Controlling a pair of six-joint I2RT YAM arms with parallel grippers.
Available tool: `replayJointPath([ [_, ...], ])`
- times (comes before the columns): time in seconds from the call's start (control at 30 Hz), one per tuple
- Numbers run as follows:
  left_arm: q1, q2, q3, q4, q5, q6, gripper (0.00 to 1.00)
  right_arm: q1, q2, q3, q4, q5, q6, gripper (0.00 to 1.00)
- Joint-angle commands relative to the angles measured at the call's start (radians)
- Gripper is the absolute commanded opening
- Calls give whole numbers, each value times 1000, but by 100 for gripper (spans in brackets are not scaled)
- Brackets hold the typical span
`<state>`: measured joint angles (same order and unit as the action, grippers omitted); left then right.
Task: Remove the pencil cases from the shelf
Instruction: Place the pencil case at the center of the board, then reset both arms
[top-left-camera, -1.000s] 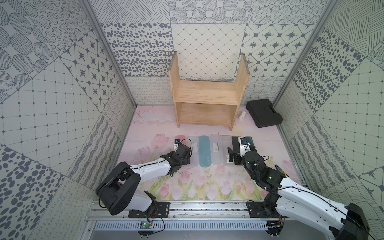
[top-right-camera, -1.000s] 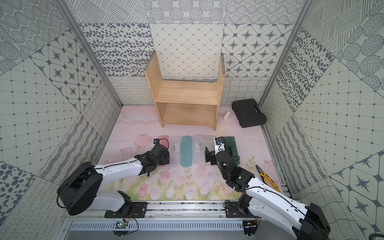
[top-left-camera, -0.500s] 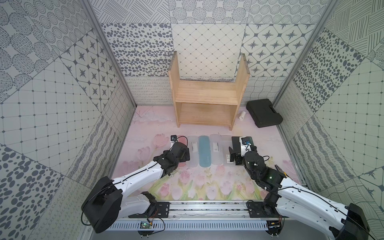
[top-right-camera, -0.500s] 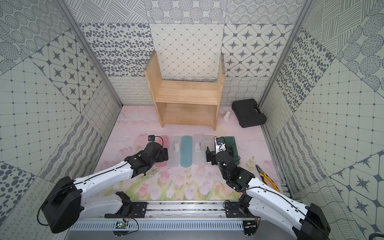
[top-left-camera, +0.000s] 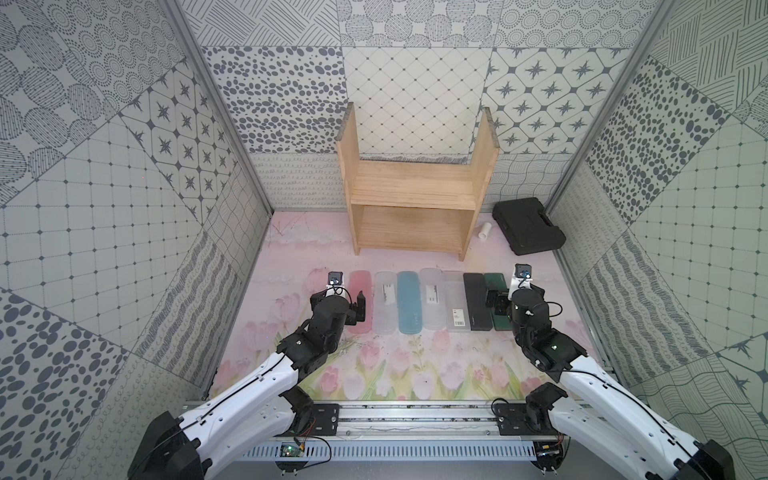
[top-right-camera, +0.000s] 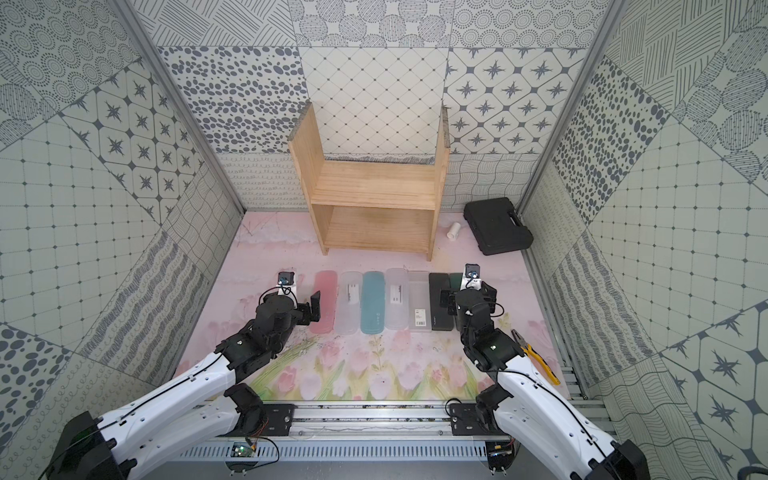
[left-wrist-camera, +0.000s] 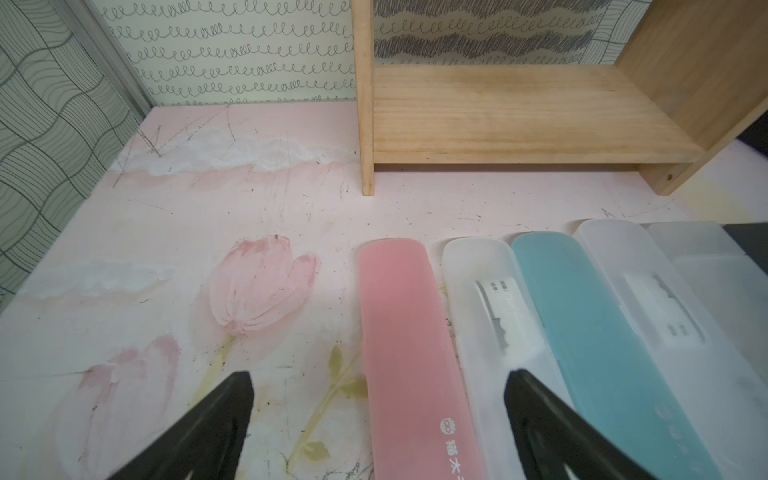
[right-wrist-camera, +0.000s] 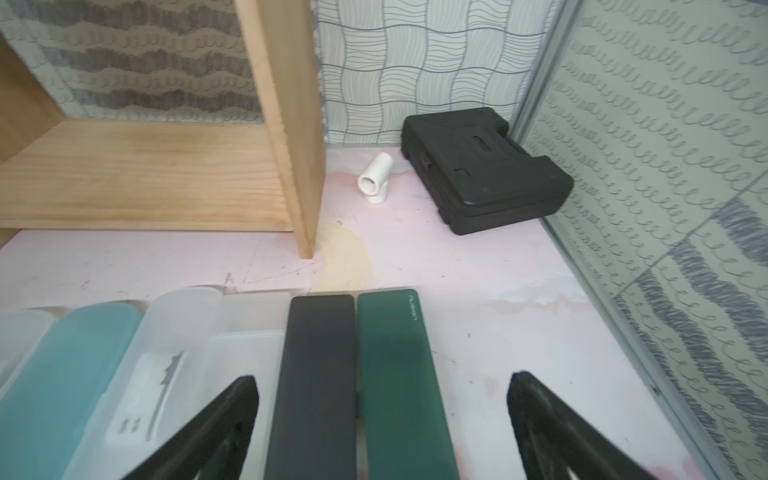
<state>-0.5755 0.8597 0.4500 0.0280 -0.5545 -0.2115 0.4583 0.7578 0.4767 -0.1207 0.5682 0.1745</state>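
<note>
Seven pencil cases (top-left-camera: 409, 301) lie shut in a row, side by side on the floral mat (top-left-camera: 415, 374). In both top views they sit lower middle, in front of the wooden shelf (top-left-camera: 411, 187) and clear of it. Two frosted clear cases (top-left-camera: 385, 299) show a white slip inside. The left gripper (left-wrist-camera: 379, 376) is spread above the pink case (left-wrist-camera: 399, 332). The right gripper (right-wrist-camera: 382, 380) is spread above the black case (right-wrist-camera: 320, 374) and dark green case (right-wrist-camera: 395, 365).
</note>
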Motion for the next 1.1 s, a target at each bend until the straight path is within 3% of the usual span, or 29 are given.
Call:
replayJointPath([
  [0.0,94,-18,-58,257,34,216,100,-120,-46,-49,142,-121,-48,98],
  [0.17,217,22,-125,423,141,239,100,-271,-88,-179,373,-255,-51,98],
  [0.4,404,236,-137,579,359,197,99,-387,45,-200,511,-323,-69,98],
  [0.6,460,467,-131,773,468,222,99,-408,152,-210,610,-358,-99,98],
  [0.73,462,595,-84,800,455,229,99,-414,218,-202,652,-360,-118,98],
  [0.87,480,662,-50,796,420,193,99,-418,293,-196,702,-374,-125,98],
  [0.93,520,731,-49,874,485,182,99,-418,348,-194,746,-387,-124,98],
  [1.07,538,709,-29,782,510,156,99,-420,474,-175,819,-411,-125,98],
])
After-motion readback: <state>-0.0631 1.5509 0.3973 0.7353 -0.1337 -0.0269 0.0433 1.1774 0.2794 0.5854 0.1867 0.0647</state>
